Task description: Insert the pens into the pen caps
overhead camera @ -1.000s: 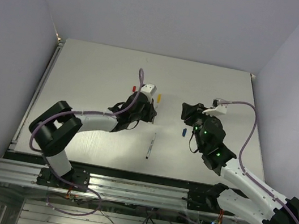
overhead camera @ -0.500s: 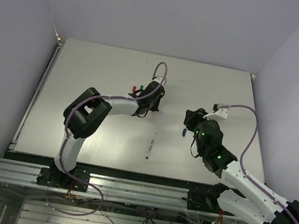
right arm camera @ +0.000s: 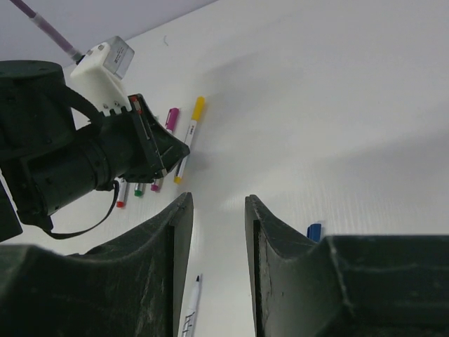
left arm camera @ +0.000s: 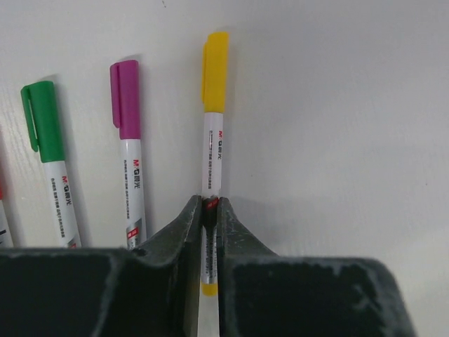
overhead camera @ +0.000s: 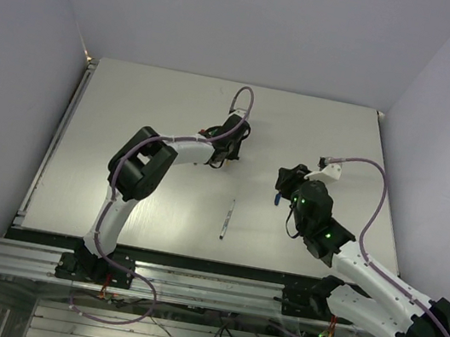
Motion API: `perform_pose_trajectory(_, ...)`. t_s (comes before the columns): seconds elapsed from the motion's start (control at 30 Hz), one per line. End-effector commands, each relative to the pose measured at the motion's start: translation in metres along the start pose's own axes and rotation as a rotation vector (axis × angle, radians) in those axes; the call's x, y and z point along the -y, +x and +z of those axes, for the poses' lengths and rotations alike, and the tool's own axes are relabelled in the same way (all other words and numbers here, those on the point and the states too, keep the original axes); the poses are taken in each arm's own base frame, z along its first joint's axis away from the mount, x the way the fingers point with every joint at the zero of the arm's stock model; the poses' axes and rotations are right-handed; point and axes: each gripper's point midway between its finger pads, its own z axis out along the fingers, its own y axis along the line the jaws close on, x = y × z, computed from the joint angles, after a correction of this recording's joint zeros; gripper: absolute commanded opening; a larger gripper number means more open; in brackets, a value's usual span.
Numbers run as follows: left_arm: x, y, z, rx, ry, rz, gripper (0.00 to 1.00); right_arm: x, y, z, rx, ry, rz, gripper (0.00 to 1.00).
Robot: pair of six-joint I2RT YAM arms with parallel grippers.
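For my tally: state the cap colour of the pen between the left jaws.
Yellow; the cap on that pen shows best in the left wrist view.

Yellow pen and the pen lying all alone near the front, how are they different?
The yellow pen wears its cap; the lone pen shows a bare tip. The yellow pen is pinched in the left claw; nothing touches the lone pen. Both are thin, pale and lying on the table.

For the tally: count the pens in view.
5: yellow pen in the left gripper; magenta pen, green pen, red pen (mostly hidden) beside it; uncapped pen lying apart.
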Motion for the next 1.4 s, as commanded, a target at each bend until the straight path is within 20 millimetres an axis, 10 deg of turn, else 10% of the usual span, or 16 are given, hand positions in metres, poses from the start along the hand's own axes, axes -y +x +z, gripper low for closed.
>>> perform_pose_trajectory(0.0,-0.014,0.012,0.006,-0.05,-0.063,-0.006,0.19,0.004,0.006,0.0,-0.007,0.012,0.008,0.35)
perform_pose_trajectory(0.37,-0.012,-0.016,-0.013,0.011,-0.056,-0.021,0.45,0.001,0.012,0.003,-0.024,-0.003,0.008,0.34)
perform_pose_trajectory(0.7,-0.008,-0.048,-0.05,0.093,-0.01,-0.042,0.48,0.007,0.007,0.004,0.008,0.027,0.034,0.35)
perform_pose_trajectory(0.83,-0.003,-0.045,-0.069,0.104,0.027,-0.041,0.49,0.025,0.005,0.005,0.027,0.122,0.073,0.58)
perform_pose_trajectory(1.37,0.041,0.081,-0.148,-0.103,0.138,0.16,0.53,0.084,0.035,0.032,-0.129,0.296,0.062,0.65)
